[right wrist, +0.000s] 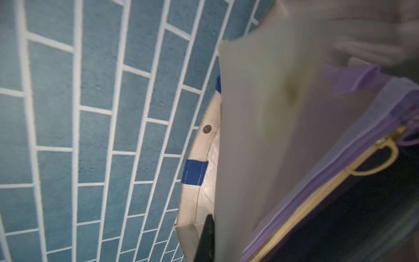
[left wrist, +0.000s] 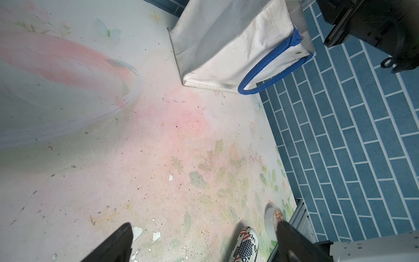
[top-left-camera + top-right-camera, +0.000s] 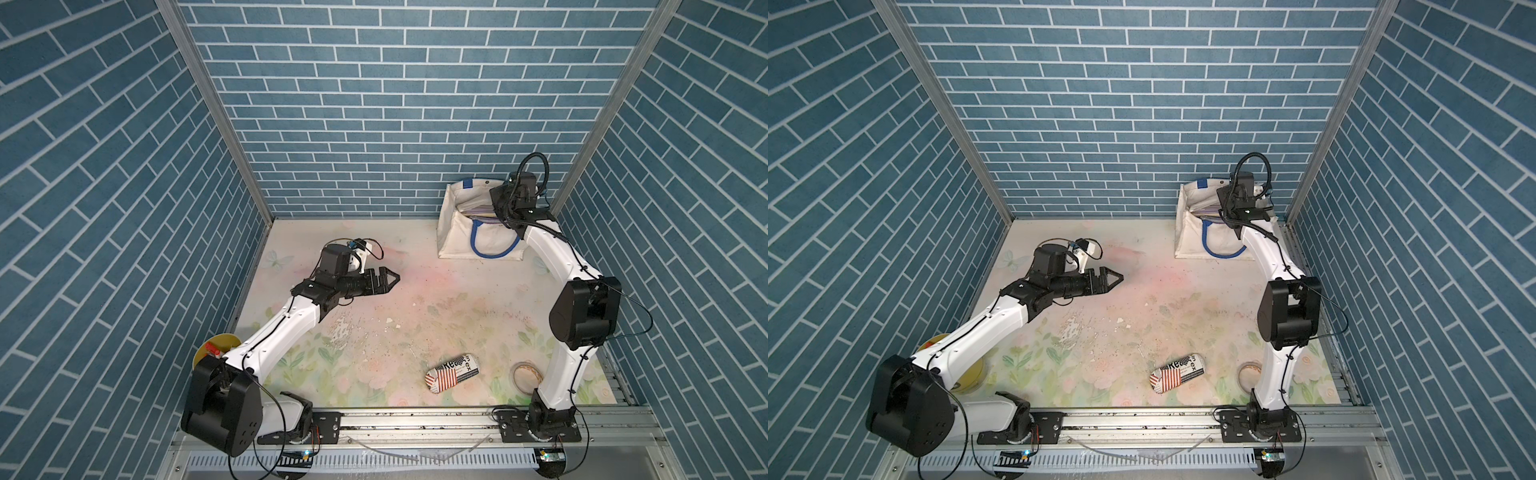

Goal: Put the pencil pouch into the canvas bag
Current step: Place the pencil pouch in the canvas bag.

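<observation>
The canvas bag [image 3: 457, 241] [image 3: 1192, 241] [image 2: 226, 45] stands open at the back right, off-white, with a blue handle [image 3: 494, 249] hanging down its front. My right gripper [image 1: 214, 221] reaches down into its mouth, shut on the pencil pouch [image 1: 294, 136], a translucent pouch with purple trim and a yellow zipper. In both top views the wrist [image 3: 517, 199] hides the fingers, and part of the pouch [image 3: 478, 212] [image 3: 1208, 210] shows inside the bag. My left gripper [image 3: 395, 277] [image 3: 1119, 277] [image 2: 204, 238] hangs open and holds nothing over the table's left middle.
A newsprint-and-flag printed cylindrical case [image 3: 453, 372] [image 3: 1179, 371] [image 2: 247, 245] lies near the front. A tape roll [image 3: 525, 376] [image 3: 1248, 374] sits beside the right arm's base. A yellow bowl [image 3: 218, 347] is under the left arm. Blue brick walls close three sides.
</observation>
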Robot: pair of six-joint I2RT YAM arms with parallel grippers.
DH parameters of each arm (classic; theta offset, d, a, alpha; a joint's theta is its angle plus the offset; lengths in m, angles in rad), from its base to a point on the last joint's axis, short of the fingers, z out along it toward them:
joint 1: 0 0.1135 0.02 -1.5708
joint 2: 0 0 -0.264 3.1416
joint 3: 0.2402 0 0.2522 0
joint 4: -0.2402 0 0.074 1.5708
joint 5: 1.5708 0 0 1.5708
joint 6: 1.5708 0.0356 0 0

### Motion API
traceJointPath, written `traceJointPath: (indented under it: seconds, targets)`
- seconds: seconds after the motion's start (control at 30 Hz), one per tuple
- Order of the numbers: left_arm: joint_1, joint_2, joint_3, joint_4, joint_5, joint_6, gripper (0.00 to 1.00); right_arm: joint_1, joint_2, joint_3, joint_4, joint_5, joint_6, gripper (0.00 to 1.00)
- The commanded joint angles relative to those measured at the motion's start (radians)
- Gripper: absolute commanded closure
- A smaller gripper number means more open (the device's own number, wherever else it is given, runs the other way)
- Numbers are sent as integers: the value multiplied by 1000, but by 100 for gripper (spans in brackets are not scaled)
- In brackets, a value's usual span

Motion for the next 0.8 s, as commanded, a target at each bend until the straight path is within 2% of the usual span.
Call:
traceJointPath:
  seconds: [0.0, 0.13, 0.23, 0.6, 0.77]
  targets:
    - [-3, -3, 34, 3, 2, 0, 1, 3, -10, -18, 8, -23, 61, 100]
    - [-6, 7, 41, 6, 4, 3, 1, -3, 7, 7, -21, -45, 71, 99]
    - [-6, 9, 44, 5, 4, 8, 1, -5, 6, 14, -27, -50, 62, 86]
    - [-12, 1, 22, 17, -7, 4, 1, -18, -10, 83, -112, -43, -36, 50]
    - [-12, 10, 32, 13, -7, 11, 1, -18, -34, 121, -180, -29, -113, 25]
